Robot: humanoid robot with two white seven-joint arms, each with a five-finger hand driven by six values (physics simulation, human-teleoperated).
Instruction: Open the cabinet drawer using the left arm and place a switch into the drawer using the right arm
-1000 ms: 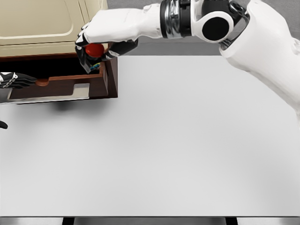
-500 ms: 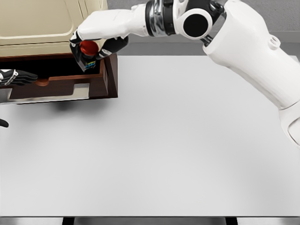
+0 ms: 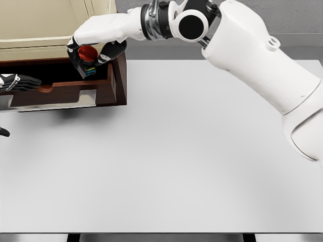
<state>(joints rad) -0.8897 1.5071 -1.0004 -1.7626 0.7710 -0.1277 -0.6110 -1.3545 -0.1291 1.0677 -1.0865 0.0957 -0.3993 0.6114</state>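
Moved: right hand (image 3: 96, 48) carried switch (image 3: 87, 55) further left, now above open drawer (image 3: 65, 93) | grip: fingers curled round switch, red button up, positioned for release | left hand (image 3: 17, 83) at drawer front, holding it open; fingers unclear

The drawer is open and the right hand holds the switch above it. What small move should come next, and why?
Probably lower the right hand a little and then release. The switch, with its red button, is held over the open drawer, inside its right wall, but looks not yet set down. The left hand is at the drawer's front, so the drawer should stay open.
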